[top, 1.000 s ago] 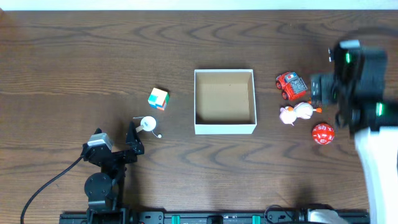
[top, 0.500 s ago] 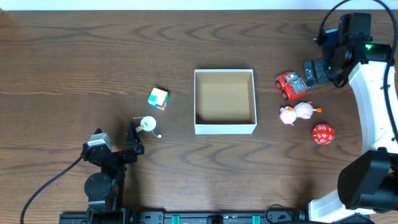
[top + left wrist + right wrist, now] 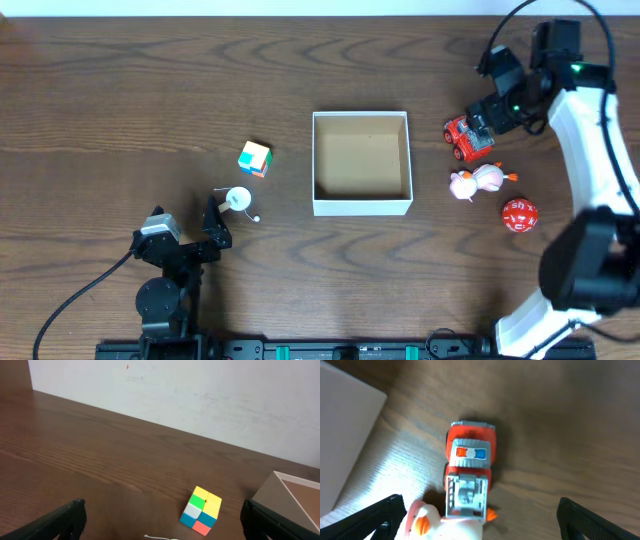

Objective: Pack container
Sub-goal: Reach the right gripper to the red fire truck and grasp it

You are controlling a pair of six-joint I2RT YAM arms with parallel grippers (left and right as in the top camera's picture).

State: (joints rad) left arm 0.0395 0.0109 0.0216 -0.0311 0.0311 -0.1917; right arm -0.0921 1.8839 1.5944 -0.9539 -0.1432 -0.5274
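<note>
The container (image 3: 362, 207), a square white-walled box with a brown cardboard inside, stands empty mid-table; its corner shows in the left wrist view (image 3: 295, 495) and the right wrist view (image 3: 345, 430). My right gripper (image 3: 490, 110) is open and hovers above a red toy truck (image 3: 467, 138), which lies between its fingers in the wrist view (image 3: 468, 467). A white and pink duck toy (image 3: 476, 182) lies just below the truck (image 3: 440, 522). My left gripper (image 3: 215, 222) is open and empty at the front left, facing a coloured cube (image 3: 201, 511).
The coloured cube (image 3: 255, 158) lies left of the container. A small white round thing with a string (image 3: 238, 199) lies just ahead of my left gripper. A red ball with white marks (image 3: 519, 215) lies at the right, below the duck.
My right arm has swung from the right edge up and to the left, ending over the red truck. The left arm and all the toys have not moved.
</note>
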